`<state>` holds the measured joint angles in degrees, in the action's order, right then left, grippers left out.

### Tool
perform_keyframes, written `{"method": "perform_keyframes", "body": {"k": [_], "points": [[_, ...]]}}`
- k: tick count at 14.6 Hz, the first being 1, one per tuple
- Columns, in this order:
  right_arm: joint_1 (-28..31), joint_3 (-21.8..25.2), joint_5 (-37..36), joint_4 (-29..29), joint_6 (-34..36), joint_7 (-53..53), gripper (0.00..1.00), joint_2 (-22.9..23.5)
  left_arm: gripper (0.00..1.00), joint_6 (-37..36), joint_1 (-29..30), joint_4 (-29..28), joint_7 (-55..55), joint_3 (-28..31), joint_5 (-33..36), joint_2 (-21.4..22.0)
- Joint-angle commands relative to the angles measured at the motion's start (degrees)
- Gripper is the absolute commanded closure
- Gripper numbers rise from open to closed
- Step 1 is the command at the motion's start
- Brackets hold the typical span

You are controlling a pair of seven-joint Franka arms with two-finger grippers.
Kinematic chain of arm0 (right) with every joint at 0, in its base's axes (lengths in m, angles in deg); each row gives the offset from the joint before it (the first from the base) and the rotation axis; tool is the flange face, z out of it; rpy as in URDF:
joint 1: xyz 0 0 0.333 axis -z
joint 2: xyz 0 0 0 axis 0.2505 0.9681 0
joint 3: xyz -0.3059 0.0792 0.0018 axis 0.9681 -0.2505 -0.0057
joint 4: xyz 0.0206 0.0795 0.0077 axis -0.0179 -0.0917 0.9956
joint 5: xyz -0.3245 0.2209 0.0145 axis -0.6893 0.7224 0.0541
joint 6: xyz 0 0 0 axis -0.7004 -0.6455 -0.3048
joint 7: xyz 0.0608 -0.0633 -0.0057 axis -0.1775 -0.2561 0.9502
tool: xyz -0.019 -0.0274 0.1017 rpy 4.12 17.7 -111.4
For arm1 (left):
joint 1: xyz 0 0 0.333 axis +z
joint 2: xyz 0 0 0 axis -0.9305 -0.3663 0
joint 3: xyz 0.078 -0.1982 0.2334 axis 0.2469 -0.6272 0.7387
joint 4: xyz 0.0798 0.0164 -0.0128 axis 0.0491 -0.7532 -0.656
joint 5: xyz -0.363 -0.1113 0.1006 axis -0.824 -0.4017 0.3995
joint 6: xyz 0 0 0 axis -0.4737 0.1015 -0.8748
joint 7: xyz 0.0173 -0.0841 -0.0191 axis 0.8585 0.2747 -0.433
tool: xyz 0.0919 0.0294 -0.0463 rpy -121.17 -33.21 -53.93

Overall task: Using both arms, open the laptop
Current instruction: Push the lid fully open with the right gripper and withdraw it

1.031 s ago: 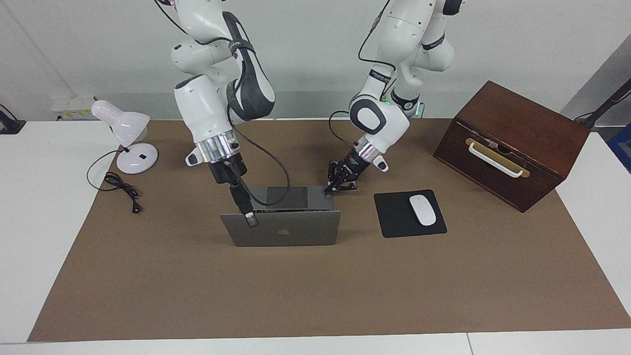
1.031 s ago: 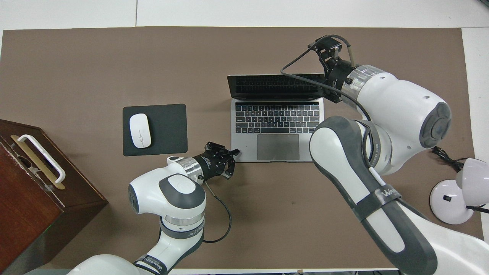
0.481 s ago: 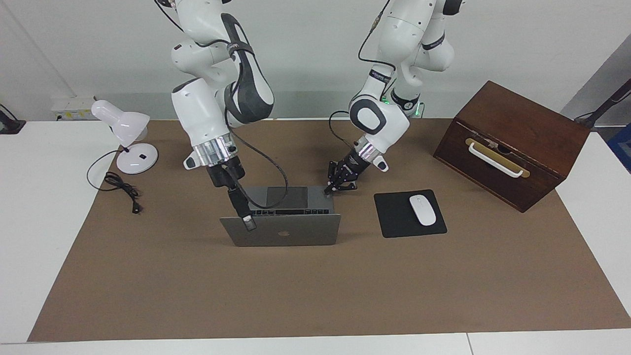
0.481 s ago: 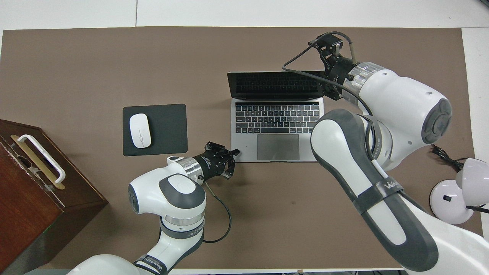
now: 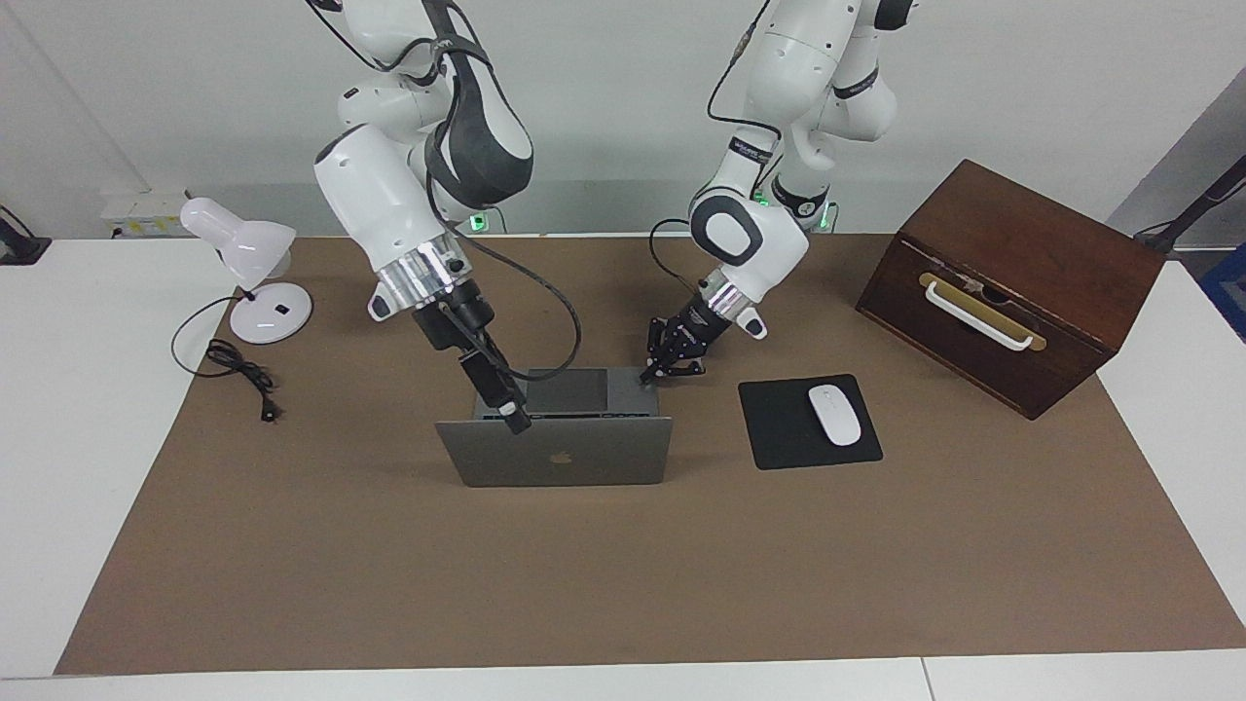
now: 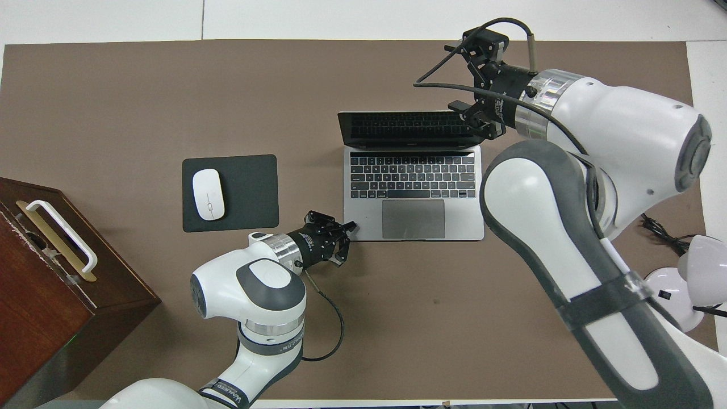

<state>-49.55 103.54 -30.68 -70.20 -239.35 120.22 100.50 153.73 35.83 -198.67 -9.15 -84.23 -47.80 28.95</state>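
Note:
The silver-grey laptop [image 5: 584, 458] [image 6: 369, 210] stands open in the middle of the brown mat, its lid roughly upright with the apple logo facing away from the robots and the dark keyboard showing. My left gripper [image 5: 648, 374] [image 6: 351, 226] is shut, its tips resting on the corner of the laptop's base nearest the robots, toward the left arm's end. My right gripper [image 5: 516, 421] slants down from above, its tip at the lid's top edge. Whether it touches the lid is unclear.
A black mouse pad [image 5: 779, 433] [image 6: 255, 187] with a white mouse [image 5: 835, 415] [image 6: 208, 194] lies beside the laptop toward the left arm's end. Past it stands a brown wooden box [image 5: 1012, 253] [image 6: 51, 295]. A white lamp [image 5: 243, 253] and its cord [image 5: 238, 375] sit at the right arm's end.
My right gripper has slid from the lid's outer face up to its top edge and toward the lid's middle, the wrist tilting. The lid tipped back slightly, then returned. The left gripper stayed put.

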Motion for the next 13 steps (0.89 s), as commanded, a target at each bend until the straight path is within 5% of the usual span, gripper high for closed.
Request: {"method": "perform_keyframes", "body": {"k": [1, 7, 13], "points": [[1.20, -0.34, 0.66, 0.97, 3.64, 2.48, 0.00, -2.55, 1.00, 1.26, -1.07, 1.24, 1.63, 0.24, -1.25, -2.74], [4.19, 0.97, -0.22, 8.52, 14.45, 3.63, 0.00, -3.09, 1.00, 2.13, -0.37, 2.03, 1.45, 0.24, -0.72, -1.60], [5.07, 2.38, -8.47, 10.90, 20.34, -0.39, 0.00, -3.35, 1.00, 4.85, 0.42, 3.25, 1.01, 0.50, -0.46, 1.03]]}}
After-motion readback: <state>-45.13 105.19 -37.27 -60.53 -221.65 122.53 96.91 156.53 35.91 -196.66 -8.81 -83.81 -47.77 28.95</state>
